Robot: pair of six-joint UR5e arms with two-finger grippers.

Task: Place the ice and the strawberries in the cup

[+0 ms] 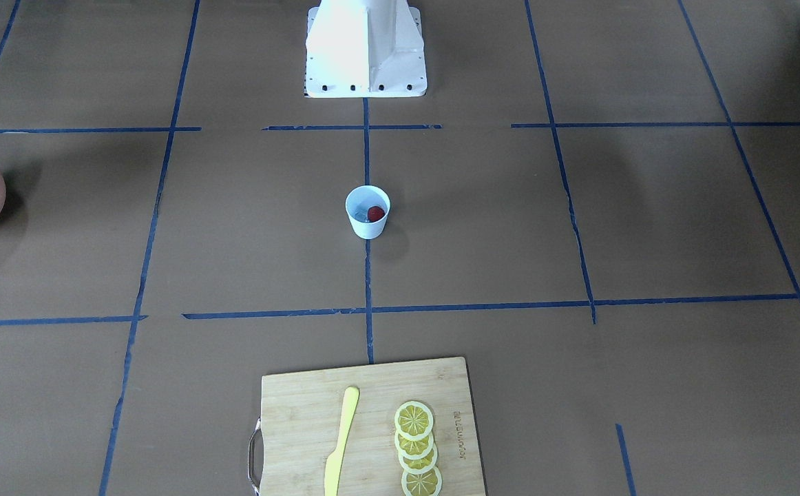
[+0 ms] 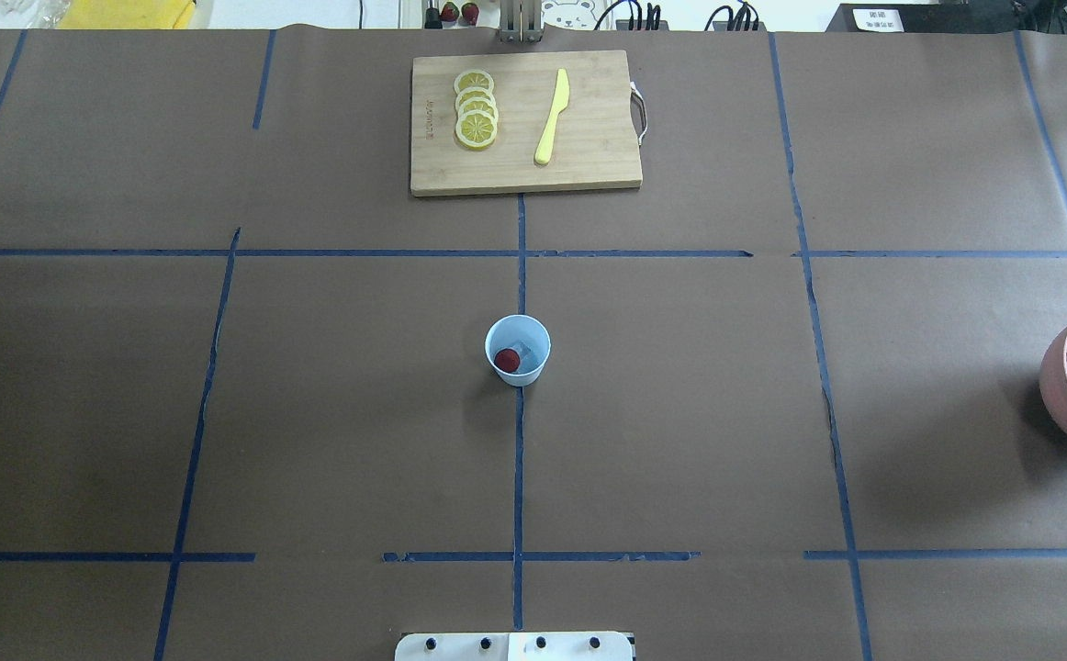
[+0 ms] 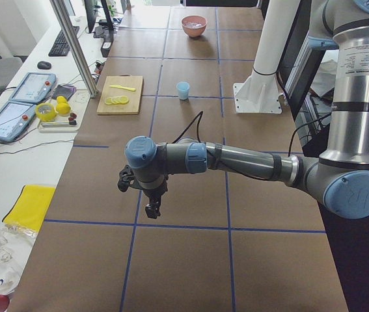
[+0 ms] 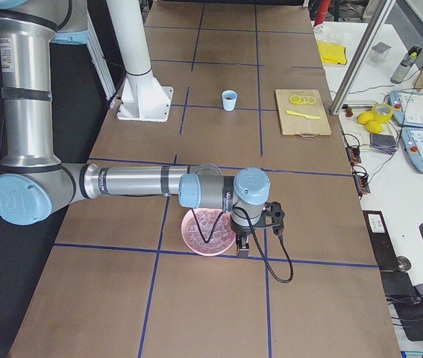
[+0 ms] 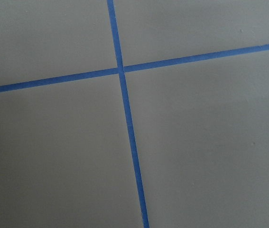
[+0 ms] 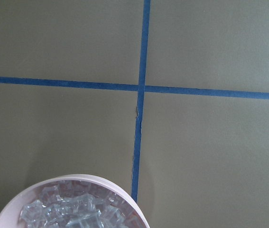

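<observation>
- The cup (image 2: 517, 349) stands upright in the middle of the table (image 2: 313, 413), on a line of blue tape and well apart from both arms.
- One dark red strawberry (image 2: 506, 359) lies inside the cup. Beside it I see something pale and glassy, probably one piece of ice, but it is too small to be sure.
- Most of the ice (image 6: 72, 209) is heaped in the pink bowl (image 2: 1061, 399) at the table's end on the robot's right.
- The right gripper (image 4: 245, 246) hangs just beside this bowl, above the table. The left gripper (image 3: 153, 207) hangs over bare table at the opposite end.
- I cannot tell whether the fingers of either gripper are open or closed, because only the side views show them.
- The cutting board (image 2: 589, 156) with lemon slices (image 2: 477, 108) and a yellow knife (image 2: 552, 115) is not needed.
- In my judgement the strawberry step is done and the ice step is done or nearly done.
- If more ice is wanted, the right arm should go down into the bowl, pinch one slippery cube, carry it to the centre and release it low over the cup.
</observation>
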